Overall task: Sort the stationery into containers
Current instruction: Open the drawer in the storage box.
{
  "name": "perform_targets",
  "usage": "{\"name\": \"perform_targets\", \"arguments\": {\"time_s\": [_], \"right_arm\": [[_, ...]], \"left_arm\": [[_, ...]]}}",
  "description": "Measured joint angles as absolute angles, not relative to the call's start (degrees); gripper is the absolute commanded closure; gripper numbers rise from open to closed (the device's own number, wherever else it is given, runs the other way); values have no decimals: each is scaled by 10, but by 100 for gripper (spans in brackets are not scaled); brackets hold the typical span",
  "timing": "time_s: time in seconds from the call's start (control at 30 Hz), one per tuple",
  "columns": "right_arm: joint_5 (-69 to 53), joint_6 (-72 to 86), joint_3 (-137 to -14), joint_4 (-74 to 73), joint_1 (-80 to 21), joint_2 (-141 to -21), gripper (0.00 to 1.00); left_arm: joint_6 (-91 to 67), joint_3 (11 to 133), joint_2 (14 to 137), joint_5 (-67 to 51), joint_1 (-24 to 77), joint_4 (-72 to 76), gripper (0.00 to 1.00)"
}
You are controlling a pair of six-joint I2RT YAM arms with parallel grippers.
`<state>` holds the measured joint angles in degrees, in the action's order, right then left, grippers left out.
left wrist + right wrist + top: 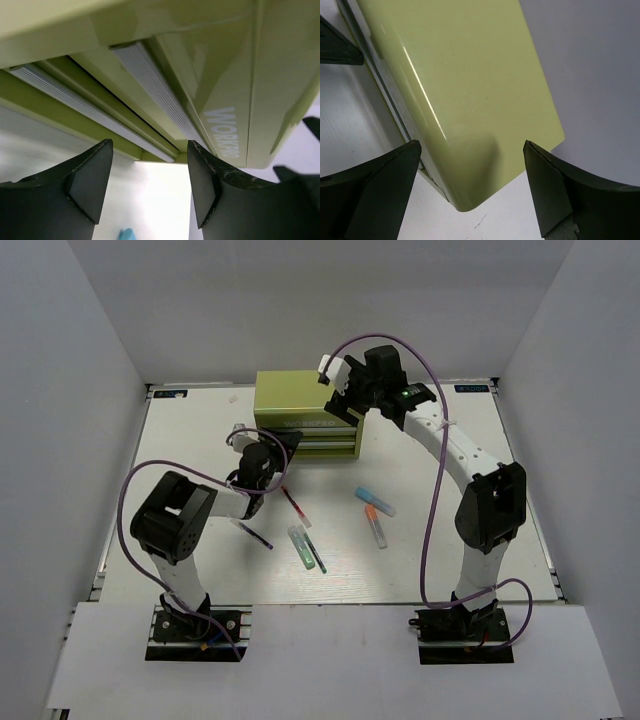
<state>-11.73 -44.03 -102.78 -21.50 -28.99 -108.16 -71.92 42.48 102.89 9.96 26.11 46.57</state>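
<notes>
The olive container [300, 400] stands at the back middle of the table, its two drawers facing the arms. My left gripper [283, 443] is open and empty just in front of its left drawer fronts [150, 95], with pale lettering [222, 132] to the right. My right gripper [342, 398] hovers open over the chest's right end, its fingers straddling a top corner [465, 200]. The stationery lies loose on the table: a red pen [296, 507], a dark blue pen [256, 535], a pale green one [297, 543], a teal-green one [316, 558], a light blue marker [375, 501] and a white one with an orange cap [375, 526].
White walls enclose the table [450, 560] on three sides. The edge of a light blue thing [126, 234] shows below my left fingers. Purple cables loop over both arms.
</notes>
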Motion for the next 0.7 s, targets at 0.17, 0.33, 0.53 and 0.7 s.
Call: {"name": "perform_targets", "arguments": {"time_s": [0.17, 0.33, 0.53, 0.7], "right_arm": [[-122, -458, -1033, -253, -293, -1082, 13], [-126, -471, -1034, -284, -294, -1083, 13], [-128, -474, -1034, -300, -294, -1085, 14], [-128, -474, -1034, -301, -294, -1088, 14]], "left_arm": [[-737, 430, 1047, 111, 261, 482, 31], [-751, 430, 1054, 115, 261, 515, 33], [-767, 422, 1060, 117, 261, 569, 35], [-788, 420, 1076, 123, 263, 592, 38]]}}
